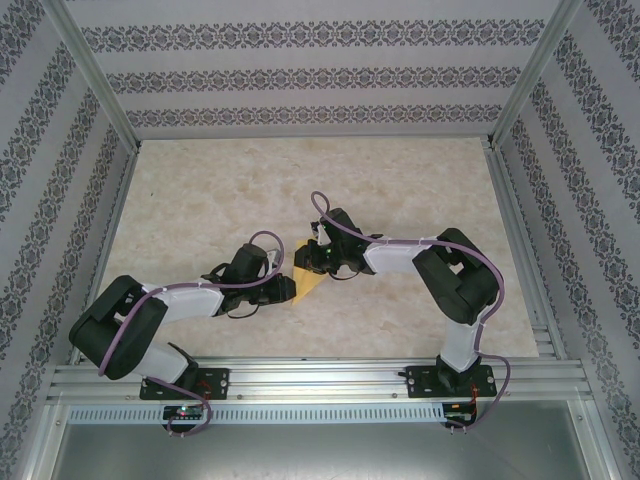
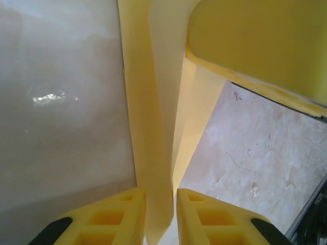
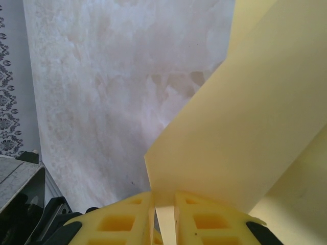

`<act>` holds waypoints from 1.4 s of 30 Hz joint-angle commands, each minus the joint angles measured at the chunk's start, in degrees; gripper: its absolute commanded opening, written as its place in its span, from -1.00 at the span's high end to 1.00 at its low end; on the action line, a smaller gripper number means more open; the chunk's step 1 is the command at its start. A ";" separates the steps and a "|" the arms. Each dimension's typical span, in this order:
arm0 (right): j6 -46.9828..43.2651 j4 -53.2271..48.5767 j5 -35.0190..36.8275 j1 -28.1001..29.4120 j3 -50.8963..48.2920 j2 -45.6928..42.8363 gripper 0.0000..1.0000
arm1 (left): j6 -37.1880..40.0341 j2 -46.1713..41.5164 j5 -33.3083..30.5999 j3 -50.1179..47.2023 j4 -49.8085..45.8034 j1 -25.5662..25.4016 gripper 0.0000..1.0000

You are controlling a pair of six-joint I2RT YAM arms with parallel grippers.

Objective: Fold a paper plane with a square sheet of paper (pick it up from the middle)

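Note:
The yellow sheet of paper (image 1: 308, 278), folded into a narrow pointed shape, is held off the table between my two grippers at the middle. In the left wrist view a folded strip of the paper (image 2: 148, 127) runs between the fingers of my left gripper (image 2: 161, 204). It lies against the left finger, with a gap to the right one, so the jaws are slightly open. My right gripper (image 3: 164, 204) is slightly open around an edge of the paper (image 3: 245, 127), which fans up to the right. From above, the left gripper (image 1: 287, 290) and right gripper (image 1: 318, 262) almost touch.
The pale marble-patterned tabletop (image 1: 400, 190) spreads around the arms, with patterned walls on three sides. An aluminium rail (image 1: 320, 378) carrying both arm bases runs along the near edge. A frame rail (image 1: 525, 255) borders the table on the right.

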 commanded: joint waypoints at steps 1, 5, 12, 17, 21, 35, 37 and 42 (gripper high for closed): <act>0.14 0.58 0.68 -0.18 1.17 0.26 0.63 | 1.29 0.18 1.73 0.15 0.19 0.45 0.48; 0.12 0.54 0.56 -0.13 1.13 0.26 0.63 | 1.31 0.63 1.89 0.54 0.82 0.01 0.44; 0.21 0.60 0.54 -0.17 1.19 0.27 0.63 | 1.97 2.66 1.24 1.83 0.28 -0.91 0.47; 0.15 0.52 0.39 -0.15 1.20 0.27 0.63 | 1.96 2.62 0.84 2.14 0.34 -1.04 0.60; 0.05 0.17 0.56 -0.19 1.19 0.35 0.62 | 1.94 2.72 0.77 1.99 0.25 -1.09 0.72; -0.24 -0.18 1.22 -0.39 1.84 2.23 0.61 | -0.05 4.62 2.08 0.48 3.21 -0.75 0.89; -0.40 -0.41 1.15 -0.55 2.19 2.67 0.61 | -0.12 4.94 2.10 0.46 3.26 -0.75 0.88; -0.48 -0.54 1.24 -0.99 2.51 3.60 0.61 | 0.01 4.24 0.98 0.80 1.60 -0.57 0.72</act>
